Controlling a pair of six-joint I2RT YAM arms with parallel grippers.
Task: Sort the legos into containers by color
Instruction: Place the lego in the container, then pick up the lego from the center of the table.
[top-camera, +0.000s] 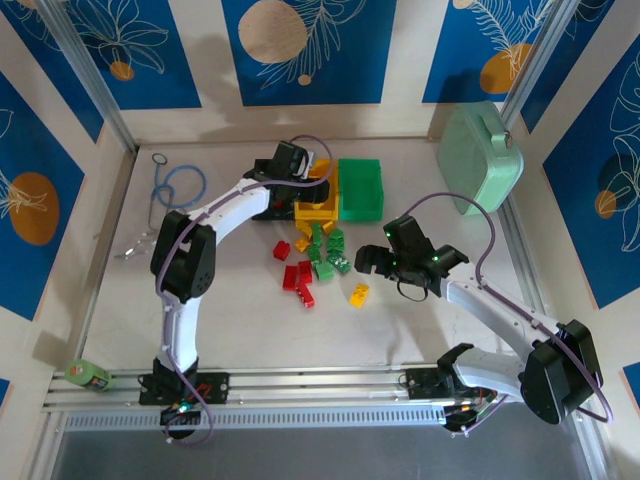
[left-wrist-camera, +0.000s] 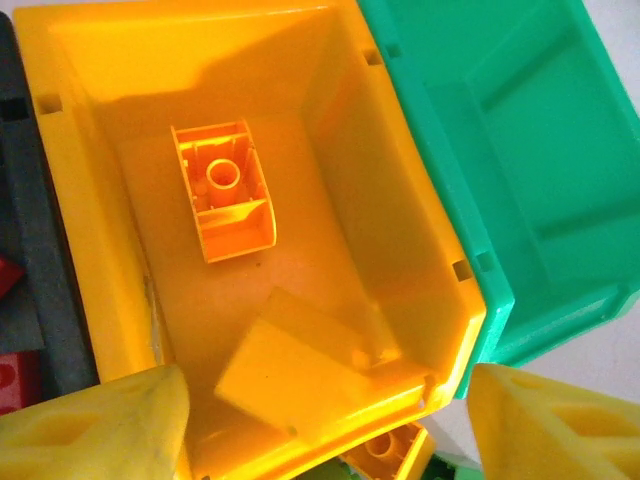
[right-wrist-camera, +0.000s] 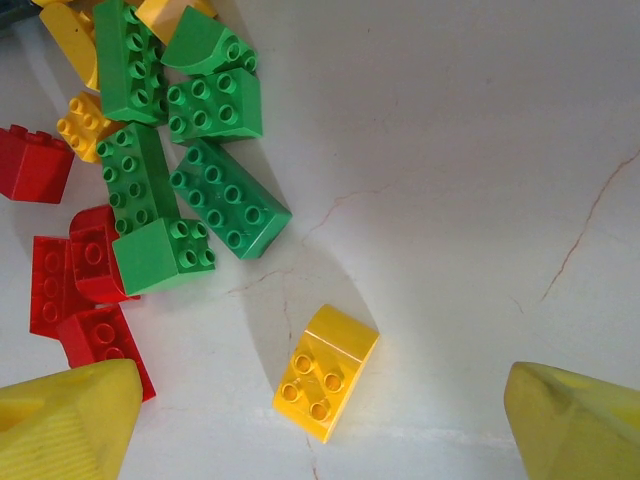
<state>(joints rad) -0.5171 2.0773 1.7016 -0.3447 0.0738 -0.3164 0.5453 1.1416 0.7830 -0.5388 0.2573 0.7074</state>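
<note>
While your right claw (right-wrist-camera: 320, 425) hangs wide open and empty over the white counter (right-wrist-camera: 480, 200), a small yellow studded plastic brick (right-wrist-camera: 325, 372) lies by itself just beyond the gap between its yellow fingertips (right-wrist-camera: 65, 420), studs up. Farther out and to the left, you see the loose pile of green studded bricks (right-wrist-camera: 215, 200) and red studded bricks (right-wrist-camera: 70, 290). A few yellow ones are mixed in, and they all crowd together on the counter. Beyond the pile, your left claw (left-wrist-camera: 325, 420) hovers over the open-top yellow rectangular plastic bin (left-wrist-camera: 90, 250), spread wide and gripping nothing. One yellow brick (left-wrist-camera: 225, 190) lies upside down on that bin's floor, with a second yellow piece (left-wrist-camera: 300, 370) nearer the claw. Touching its right side stands the matching green plastic bin (left-wrist-camera: 520, 150), and the black bin (left-wrist-camera: 35, 260) sits against its left.
</note>
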